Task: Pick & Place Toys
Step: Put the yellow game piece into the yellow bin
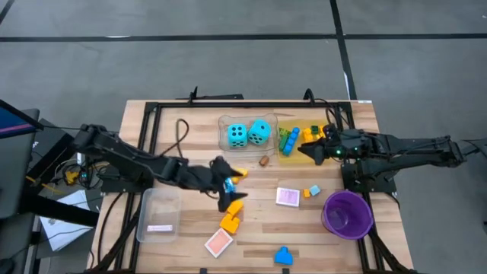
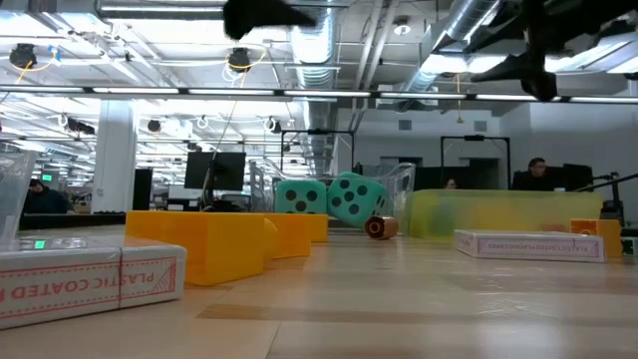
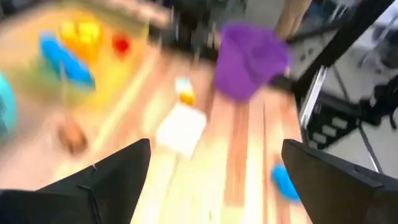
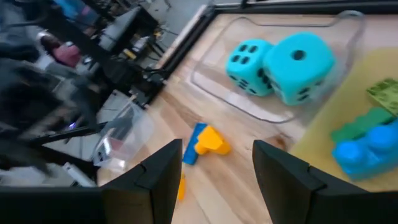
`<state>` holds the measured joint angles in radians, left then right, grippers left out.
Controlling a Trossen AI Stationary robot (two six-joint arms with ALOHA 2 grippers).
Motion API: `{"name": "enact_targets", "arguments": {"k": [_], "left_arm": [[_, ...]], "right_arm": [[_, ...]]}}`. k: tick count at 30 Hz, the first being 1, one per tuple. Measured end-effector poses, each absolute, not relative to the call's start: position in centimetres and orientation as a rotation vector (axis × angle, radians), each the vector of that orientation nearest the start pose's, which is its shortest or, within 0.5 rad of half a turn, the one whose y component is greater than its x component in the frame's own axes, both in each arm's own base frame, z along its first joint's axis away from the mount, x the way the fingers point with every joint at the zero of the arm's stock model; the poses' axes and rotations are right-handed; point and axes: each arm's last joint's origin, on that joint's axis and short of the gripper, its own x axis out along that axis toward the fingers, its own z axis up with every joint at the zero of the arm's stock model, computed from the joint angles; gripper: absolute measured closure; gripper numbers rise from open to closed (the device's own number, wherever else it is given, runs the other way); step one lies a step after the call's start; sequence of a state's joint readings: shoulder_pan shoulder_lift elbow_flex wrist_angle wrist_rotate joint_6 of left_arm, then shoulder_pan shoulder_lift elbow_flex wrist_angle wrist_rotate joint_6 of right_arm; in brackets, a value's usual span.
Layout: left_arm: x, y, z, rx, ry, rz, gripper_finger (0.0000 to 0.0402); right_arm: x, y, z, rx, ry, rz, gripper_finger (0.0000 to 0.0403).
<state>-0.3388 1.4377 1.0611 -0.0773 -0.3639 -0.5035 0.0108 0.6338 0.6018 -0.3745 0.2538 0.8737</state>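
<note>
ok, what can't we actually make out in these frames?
- Left gripper: its own wrist view is motion-blurred; the small bricks ahead lose their shape.
- Low view: both grippers are cut off by the top edge.
- Yellow tray: contents smeared in the low view.
- Card boxes: print too small from above.

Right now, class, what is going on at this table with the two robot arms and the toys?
Two arms are sorting toys. The left gripper hangs open and empty over the table's middle, above loose orange bricks. The right gripper hovers by the yellow tray, fingers apart, holding nothing visible. Two turquoise dice sit in a clear tray. A blue brick, pink card boxes and a purple bowl remain on the table.
</note>
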Motion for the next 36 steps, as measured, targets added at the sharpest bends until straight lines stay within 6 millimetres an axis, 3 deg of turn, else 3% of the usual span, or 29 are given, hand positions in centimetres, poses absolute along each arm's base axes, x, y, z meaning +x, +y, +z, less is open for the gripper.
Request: {"name": "enact_targets", "arguments": {"k": [5,10,19,24,36], "left_arm": [[31.0,-11.3,25.3,-0.429,0.6,0.16,0.0045],[31.8,-13.0,22.3,-0.474,0.679,0.175,0.005],[32.9,-13.3,16.8,-0.479,0.812,0.34,0.0054],[32.8,-13.3,15.6,-0.447,0.862,0.37,0.0062],[32.2,-13.1,15.1,-0.401,0.934,0.388,0.0066]], "right_arm": [[14.4,0.0,27.9,0.753,0.256,-0.319,0.0214],[14.5,0.2,28.2,0.748,0.227,-0.288,0.0214],[14.6,0.2,28.3,0.708,0.219,-0.281,0.0214],[14.6,0.2,28.3,0.707,0.22,-0.281,0.0214],[14.6,0.2,28.3,0.695,0.224,-0.282,0.0214]]}}
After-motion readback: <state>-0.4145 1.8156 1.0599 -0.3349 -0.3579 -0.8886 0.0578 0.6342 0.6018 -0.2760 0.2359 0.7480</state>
